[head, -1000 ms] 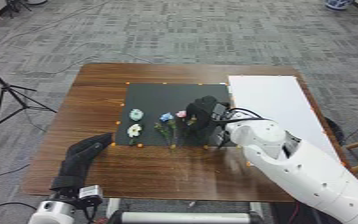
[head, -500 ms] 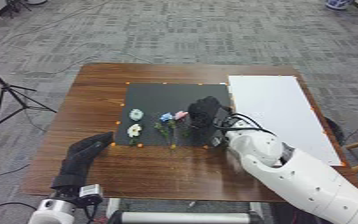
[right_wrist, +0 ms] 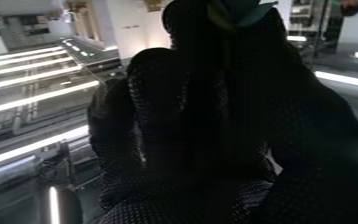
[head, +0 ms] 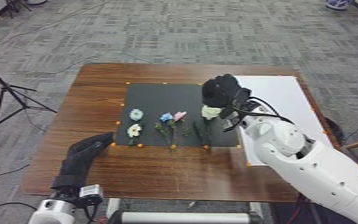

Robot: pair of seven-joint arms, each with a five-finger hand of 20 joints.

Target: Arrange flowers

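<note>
Dark grey is the mat [head: 169,95] on which the work seems well along: pale teal [head: 136,114] and white [head: 135,130] blooms are set at left, a blue flower [head: 166,117] and pink flower [head: 181,115] mid-mat. One piece apparently remains to be placed, since a white rose [right_wrist: 239,16] is pinched by the right hand [head: 220,91], above the mat's far right. The left hand [head: 88,147] is rested near left, fingers relaxed. White sheet [head: 273,100] and mat are carried by a brown wooden surface [head: 104,82]; beyond lie grey carpet [head: 184,30] and, left, a black tripod [head: 8,90].
</note>
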